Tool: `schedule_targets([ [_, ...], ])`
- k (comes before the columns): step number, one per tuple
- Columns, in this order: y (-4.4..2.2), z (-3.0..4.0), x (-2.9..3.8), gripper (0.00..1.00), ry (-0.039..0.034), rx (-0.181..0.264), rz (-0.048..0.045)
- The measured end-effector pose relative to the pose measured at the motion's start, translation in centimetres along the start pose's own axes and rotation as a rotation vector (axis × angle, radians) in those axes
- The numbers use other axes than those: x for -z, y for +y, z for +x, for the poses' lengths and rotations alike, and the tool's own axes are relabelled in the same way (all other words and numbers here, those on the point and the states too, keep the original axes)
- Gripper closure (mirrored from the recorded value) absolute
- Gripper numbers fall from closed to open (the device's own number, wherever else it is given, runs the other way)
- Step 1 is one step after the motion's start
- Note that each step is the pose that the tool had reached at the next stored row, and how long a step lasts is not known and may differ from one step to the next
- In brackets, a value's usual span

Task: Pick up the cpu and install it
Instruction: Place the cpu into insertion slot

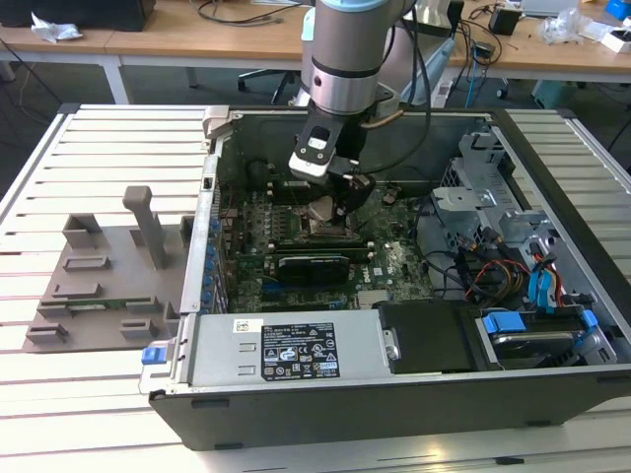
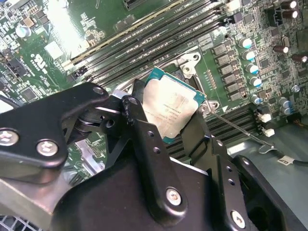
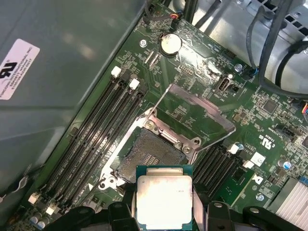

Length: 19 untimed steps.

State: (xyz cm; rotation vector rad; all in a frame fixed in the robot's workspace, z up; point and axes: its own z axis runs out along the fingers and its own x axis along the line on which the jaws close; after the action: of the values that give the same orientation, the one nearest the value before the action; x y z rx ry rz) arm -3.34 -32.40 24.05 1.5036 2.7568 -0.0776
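The cpu (image 2: 174, 107) is a flat square chip with a silver metal top and a thin teal edge. My gripper (image 2: 167, 115) is shut on it, one black finger on each of two opposite sides. In the first wrist view the cpu (image 3: 164, 198) hangs a little above and just off the open motherboard socket (image 3: 147, 155), whose metal load plate (image 3: 192, 111) is swung up. In the exterior view my gripper (image 1: 330, 200) reaches down into the open computer case and holds the cpu (image 1: 319, 209) above the green motherboard (image 1: 394, 261).
Black memory slots (image 3: 101, 130) run along both sides of the socket. A thin metal latch lever (image 2: 240, 131) sticks out beside it. The case wall (image 1: 296, 350) with a label, a drive cage with cables (image 1: 503, 246), and a grey fixture tray (image 1: 99, 276) on the exterior view's left surround the work.
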Motion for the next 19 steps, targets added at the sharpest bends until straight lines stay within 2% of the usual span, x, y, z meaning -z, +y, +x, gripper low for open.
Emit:
schedule_targets([
  [9, 0.00, 0.00, 0.00, 0.45, 0.0053, -0.128, 0.0034],
  [19, 0.00, 0.00, 0.00, 0.45, 0.0086, -0.207, 0.0053],
])
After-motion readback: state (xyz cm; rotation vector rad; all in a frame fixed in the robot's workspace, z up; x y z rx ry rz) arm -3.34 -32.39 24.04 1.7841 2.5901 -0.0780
